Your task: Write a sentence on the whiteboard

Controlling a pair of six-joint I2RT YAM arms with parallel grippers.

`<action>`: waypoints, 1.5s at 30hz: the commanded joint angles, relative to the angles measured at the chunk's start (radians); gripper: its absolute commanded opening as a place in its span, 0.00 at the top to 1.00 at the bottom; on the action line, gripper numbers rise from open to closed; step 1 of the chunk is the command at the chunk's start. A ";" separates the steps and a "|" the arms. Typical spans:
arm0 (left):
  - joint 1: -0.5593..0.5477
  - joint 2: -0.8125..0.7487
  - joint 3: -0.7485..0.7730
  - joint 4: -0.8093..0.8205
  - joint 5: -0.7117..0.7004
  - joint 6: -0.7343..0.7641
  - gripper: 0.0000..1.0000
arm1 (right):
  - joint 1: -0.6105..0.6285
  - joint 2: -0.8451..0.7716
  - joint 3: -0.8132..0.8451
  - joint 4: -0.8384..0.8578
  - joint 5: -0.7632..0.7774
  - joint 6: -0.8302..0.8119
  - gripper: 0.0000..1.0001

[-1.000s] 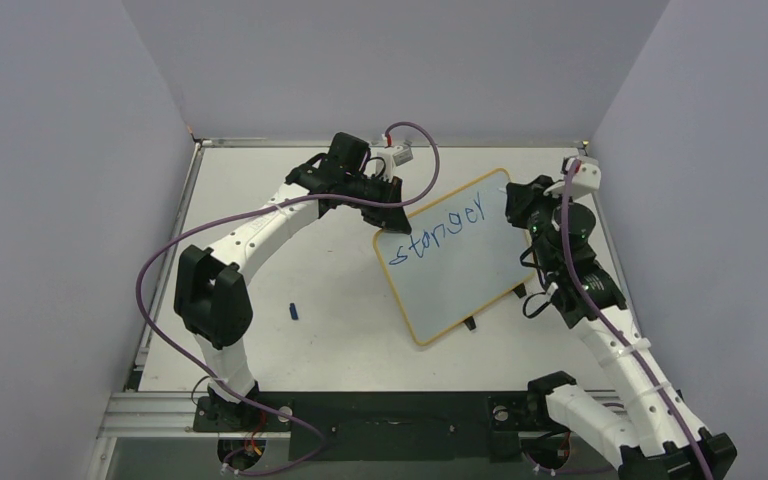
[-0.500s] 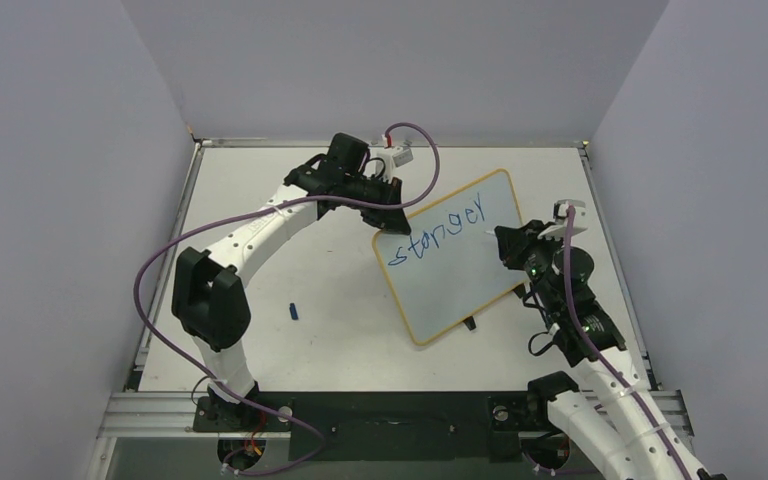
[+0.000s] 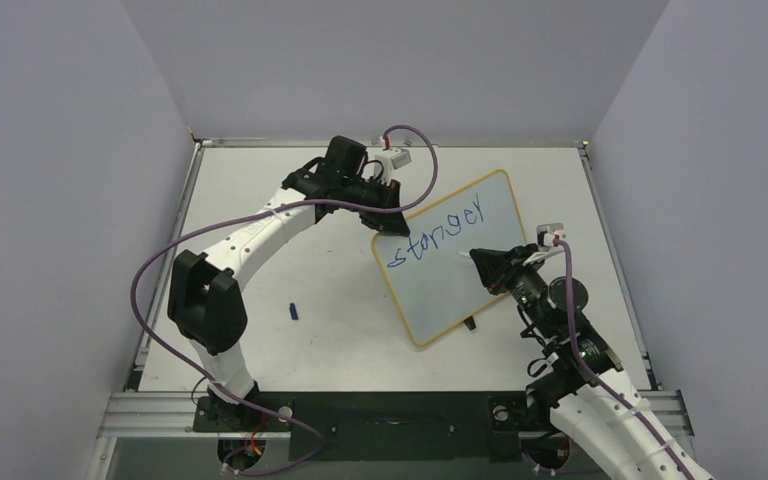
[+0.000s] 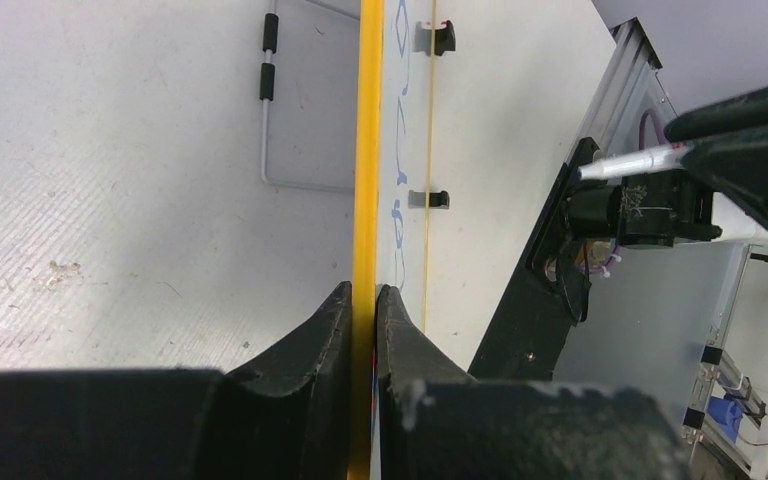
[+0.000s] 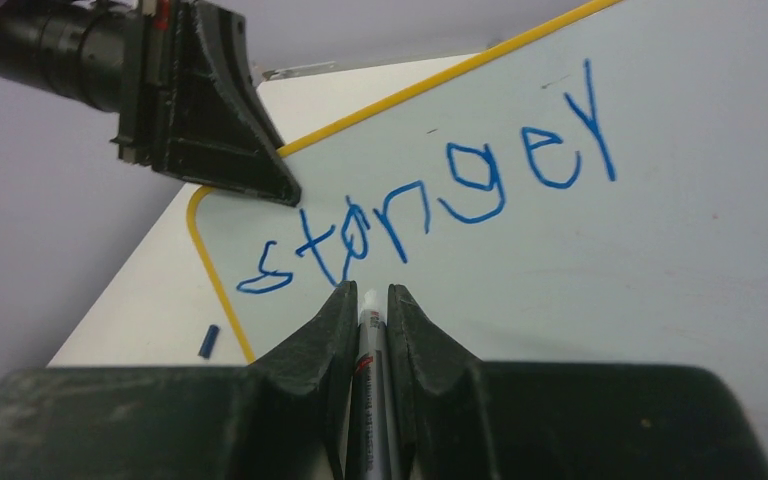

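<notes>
1. The whiteboard [image 3: 450,290] stands tilted on the surface [image 3: 340,335], right of centre; the left end effector [image 3: 392,222] is clamped on its left corner.
2. The right end effector [image 3: 482,260] is closed on a marker [image 5: 369,390], tip near the whiteboard below the sentence [image 3: 438,232], so far one blue word.
3. Start the next line under the first letters, press lightly, and let the left grip brace the whiteboard against each stroke.

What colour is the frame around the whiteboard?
Yellow-orange; the whiteboard frame shows best in the top external view.
</notes>
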 commanded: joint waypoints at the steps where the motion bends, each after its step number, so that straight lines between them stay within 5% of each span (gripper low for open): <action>1: 0.010 -0.054 -0.005 0.041 -0.105 0.041 1.00 | 0.088 -0.031 -0.009 0.052 0.071 -0.022 1.00; 16: 0.010 -0.065 -0.022 0.054 -0.102 0.033 1.00 | 0.229 -0.039 -0.033 0.073 0.174 -0.023 1.00; 35: 0.010 -0.072 -0.027 0.064 -0.102 0.027 1.00 | 0.588 0.090 0.000 0.092 0.467 -0.135 1.00; 45: 0.010 -0.071 -0.030 0.065 -0.102 0.029 1.00 | 0.644 0.144 0.002 0.136 0.517 -0.167 1.00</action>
